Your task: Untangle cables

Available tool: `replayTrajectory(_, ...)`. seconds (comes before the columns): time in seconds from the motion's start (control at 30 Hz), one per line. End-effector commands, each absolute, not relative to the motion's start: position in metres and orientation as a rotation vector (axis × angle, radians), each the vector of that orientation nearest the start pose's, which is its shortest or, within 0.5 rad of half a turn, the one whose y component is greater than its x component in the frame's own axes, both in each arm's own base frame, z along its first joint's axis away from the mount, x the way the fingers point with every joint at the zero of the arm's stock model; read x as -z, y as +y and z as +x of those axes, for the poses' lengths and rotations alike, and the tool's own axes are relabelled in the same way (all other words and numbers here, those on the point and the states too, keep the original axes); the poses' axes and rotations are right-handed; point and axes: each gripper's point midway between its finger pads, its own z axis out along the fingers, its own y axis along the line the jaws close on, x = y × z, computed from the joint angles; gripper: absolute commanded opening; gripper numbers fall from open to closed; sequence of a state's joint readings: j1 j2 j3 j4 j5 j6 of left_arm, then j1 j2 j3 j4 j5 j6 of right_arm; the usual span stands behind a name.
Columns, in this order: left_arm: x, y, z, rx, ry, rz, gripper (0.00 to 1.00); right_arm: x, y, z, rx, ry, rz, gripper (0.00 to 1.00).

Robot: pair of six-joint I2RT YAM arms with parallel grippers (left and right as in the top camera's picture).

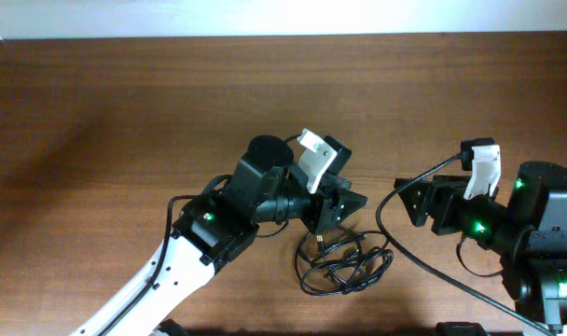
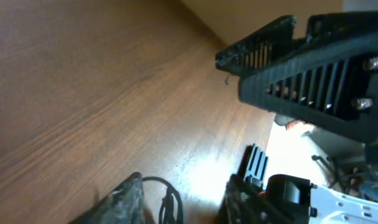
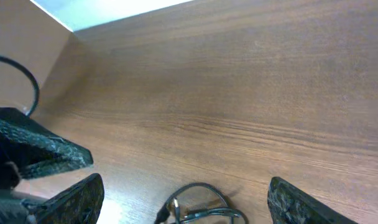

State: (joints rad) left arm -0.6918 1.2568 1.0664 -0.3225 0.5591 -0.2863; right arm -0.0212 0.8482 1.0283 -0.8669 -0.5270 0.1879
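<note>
A tangle of thin black cables (image 1: 344, 263) lies in loops on the wooden table, near the front between the two arms. My left gripper (image 1: 351, 194) is open well above the tangle's far edge. In the left wrist view (image 2: 186, 190) a cable loop (image 2: 170, 200) shows between its fingers. My right gripper (image 1: 405, 201) is open and empty to the right of the tangle, pointing left. In the right wrist view (image 3: 186, 190) its fingers are wide apart, with the cable loops and a connector (image 3: 201, 208) low between them.
A thick black lead (image 1: 388, 224) from the right arm curves over the table beside the tangle. The left gripper's finger (image 3: 43, 152) shows at the left of the right wrist view. The right gripper (image 2: 301, 68) fills the upper right of the left wrist view.
</note>
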Motion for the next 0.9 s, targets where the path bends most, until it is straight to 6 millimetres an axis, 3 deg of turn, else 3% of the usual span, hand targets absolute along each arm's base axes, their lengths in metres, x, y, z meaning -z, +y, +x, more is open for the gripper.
replayTrajectory(0.0,-0.247,-0.302,0.221,1.06,2.119,0.949,0.65,-0.265,0.066,0.252,-0.579,2.259,0.013,0.86)
replayTrajectory(0.07,-0.227,-0.292,0.193,1.049,2.123,1.18,0.79,-0.264,0.061,0.254,-0.547,2.262,0.033,0.89)
replayTrajectory(0.1,-0.217,-0.285,0.183,1.026,2.138,1.262,0.97,-0.263,0.057,0.255,-0.517,2.264,0.048,0.9)
replayTrajectory(0.13,-0.208,-0.278,0.174,0.994,2.135,1.354,0.99,-0.263,0.056,0.255,-0.512,2.265,0.051,0.99)
replayTrajectory(0.2,-0.19,-0.284,0.162,1.0,2.164,1.447,0.99,-0.261,0.05,0.257,-0.471,2.268,0.07,0.99)
replayTrajectory(0.33,-0.13,-0.305,0.153,0.86,2.283,1.61,0.99,-0.255,0.05,0.259,-0.473,2.294,0.077,0.99)
replayTrajectory(0.4,-0.095,-0.305,0.15,0.81,2.386,1.657,0.99,-0.254,0.05,0.26,-0.474,2.3,0.079,0.99)
replayTrajectory(0.47,-0.081,-0.304,0.15,0.798,2.436,1.67,0.98,-0.252,0.05,0.259,-0.474,2.307,0.08,0.99)
replayTrajectory(0.5,-0.077,-0.304,0.15,0.796,2.447,1.673,0.84,-0.251,0.05,0.258,-0.475,2.313,0.082,0.99)
replayTrajectory(0.53,-0.077,-0.304,0.15,0.797,2.449,1.672,0.63,-0.25,0.05,0.257,-0.476,2.318,0.084,0.99)
replayTrajectory(0.57,-0.077,-0.303,0.15,0.796,2.452,1.668,0.27,-0.25,0.05,0.257,-0.476,2.318,0.083,0.99)
replayTrajectory(0.63,-0.076,-0.302,0.152,0.773,2.455,1.665,0.03,-0.25,0.05,0.256,-0.476,2.322,0.084,0.99)
replayTrajectory(0.73,-0.076,-0.3,0.156,0.742,2.533,1.567,0.0,-0.245,0.05,0.252,-0.474,2.347,0.092,0.99)
replayTrajectory(0.77,-0.084,-0.303,0.158,0.75,2.514,1.551,0.0,-0.245,0.05,0.252,-0.475,2.347,0.093,0.99)
replayTrajectory(0.8,-0.108,-0.309,0.167,0.752,2.439,1.521,0.0,-0.245,0.05,0.252,-0.475,2.349,0.093,0.99)
replayTrajectory(0.87,-0.148,-0.298,0.21,0.497,2.37,1.31,0.0,-0.244,0.05,0.25,-0.478,2.357,0.096,0.99)
